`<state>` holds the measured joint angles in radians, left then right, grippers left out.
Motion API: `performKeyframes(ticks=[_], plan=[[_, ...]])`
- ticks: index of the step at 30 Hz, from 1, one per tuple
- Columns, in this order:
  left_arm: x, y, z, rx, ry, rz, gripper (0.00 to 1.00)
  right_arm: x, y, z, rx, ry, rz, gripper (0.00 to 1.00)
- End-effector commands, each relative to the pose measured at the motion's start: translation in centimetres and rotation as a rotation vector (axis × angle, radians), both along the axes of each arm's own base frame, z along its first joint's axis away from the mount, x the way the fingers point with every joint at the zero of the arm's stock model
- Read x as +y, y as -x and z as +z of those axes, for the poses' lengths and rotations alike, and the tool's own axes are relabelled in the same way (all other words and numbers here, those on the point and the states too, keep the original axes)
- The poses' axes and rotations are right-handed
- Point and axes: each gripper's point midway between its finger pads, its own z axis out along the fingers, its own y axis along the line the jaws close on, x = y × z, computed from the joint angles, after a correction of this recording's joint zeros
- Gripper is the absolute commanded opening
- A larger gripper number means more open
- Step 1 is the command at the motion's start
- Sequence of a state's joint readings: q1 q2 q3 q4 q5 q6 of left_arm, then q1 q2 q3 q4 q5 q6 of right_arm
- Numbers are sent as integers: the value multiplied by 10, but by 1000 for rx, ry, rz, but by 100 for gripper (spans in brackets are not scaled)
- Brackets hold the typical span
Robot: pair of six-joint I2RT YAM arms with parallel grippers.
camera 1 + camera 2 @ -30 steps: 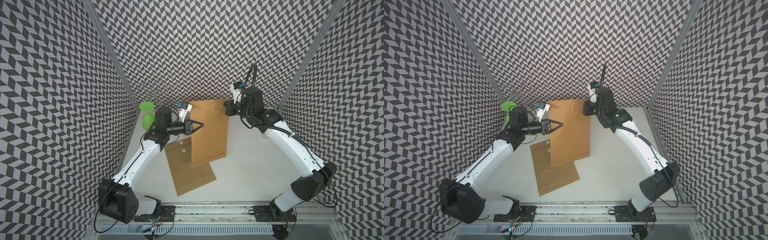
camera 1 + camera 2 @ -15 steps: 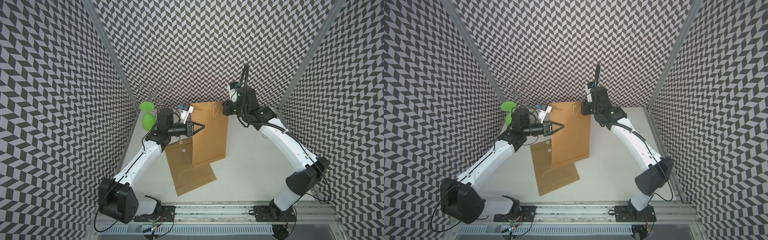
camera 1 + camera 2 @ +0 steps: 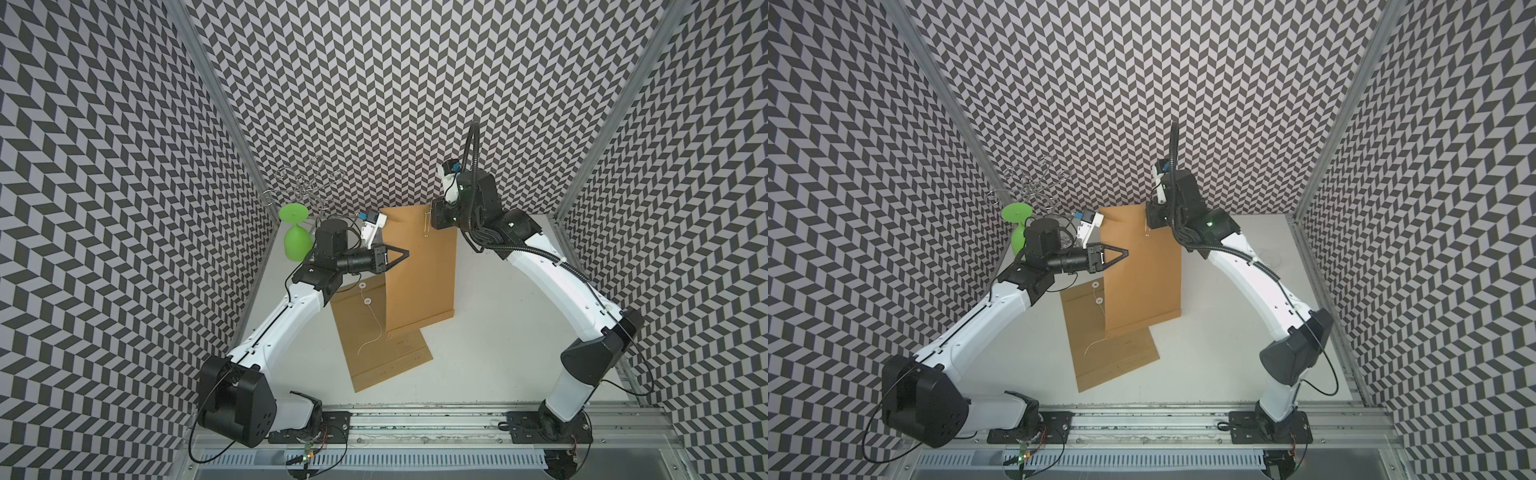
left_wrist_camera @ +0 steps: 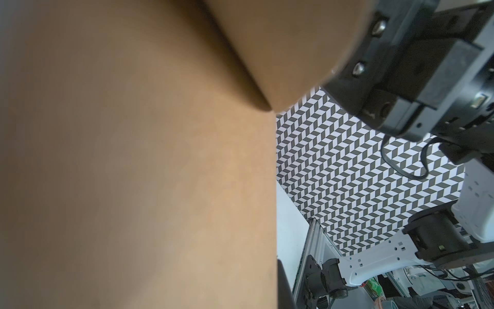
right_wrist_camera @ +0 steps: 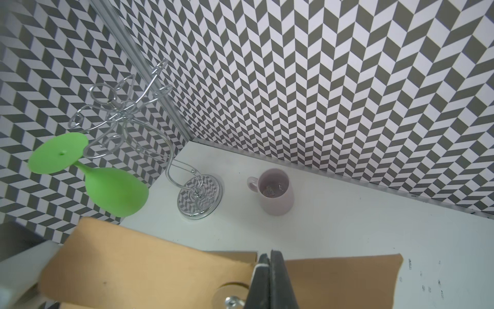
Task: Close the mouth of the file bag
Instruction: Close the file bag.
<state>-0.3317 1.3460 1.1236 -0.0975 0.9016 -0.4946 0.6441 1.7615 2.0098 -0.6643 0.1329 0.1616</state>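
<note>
File bag (image 3: 419, 266) string in right hand (image 5: 270, 270)

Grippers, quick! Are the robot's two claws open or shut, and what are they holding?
Left gripper: shut, apparently pinching the raised file bag at its side edge.
Right gripper: shut on the same bag's string.

Chrome wire rack (image 5: 199, 196) stands on the white surface (image 5: 347, 227). A green glass (image 5: 115, 192) hangs inverted from it. A pale mug (image 5: 278, 203) sits just beside its base.
</note>
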Motion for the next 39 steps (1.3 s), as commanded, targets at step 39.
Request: performKeyframes(ticks=[39], plan=[[23, -29, 61, -130, 70, 76, 0, 65, 76, -45, 75, -4, 198, 0]])
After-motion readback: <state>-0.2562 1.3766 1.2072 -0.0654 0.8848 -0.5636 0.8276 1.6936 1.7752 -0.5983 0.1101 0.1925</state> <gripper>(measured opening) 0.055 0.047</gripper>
